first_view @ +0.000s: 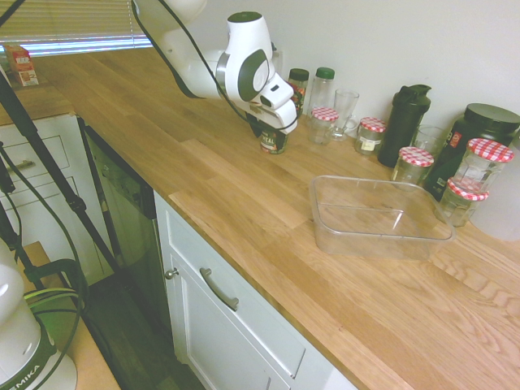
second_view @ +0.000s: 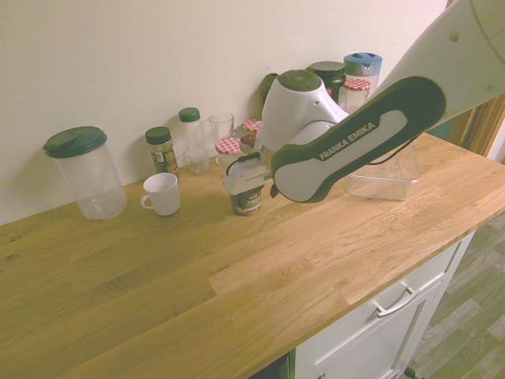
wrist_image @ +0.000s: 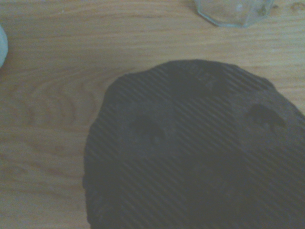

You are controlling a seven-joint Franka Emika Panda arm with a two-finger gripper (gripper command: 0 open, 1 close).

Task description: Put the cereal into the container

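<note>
Gripper [second_view: 246, 175], spread wide, hangs just above the cereal [second_view: 247, 203] at center frame in the second exterior view. "FRANKA EMIKA" reads on the white arm [second_view: 347, 142]. Right of it on the wooden surface [first_view: 244, 203] sits the clear container [first_view: 378, 218]; the cereal's green label is partly legible.

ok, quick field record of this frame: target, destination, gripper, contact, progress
target: small green-labelled cereal tub, upright on the wooden counter
destination: clear shallow rectangular plastic container, nothing in it
gripper: gripper open, tilted down just above the tub
contact: cannot tell; no closed grasp
nearby: white mug, jars with red-white checkered lids
progress: cereal not yet in the container
</note>
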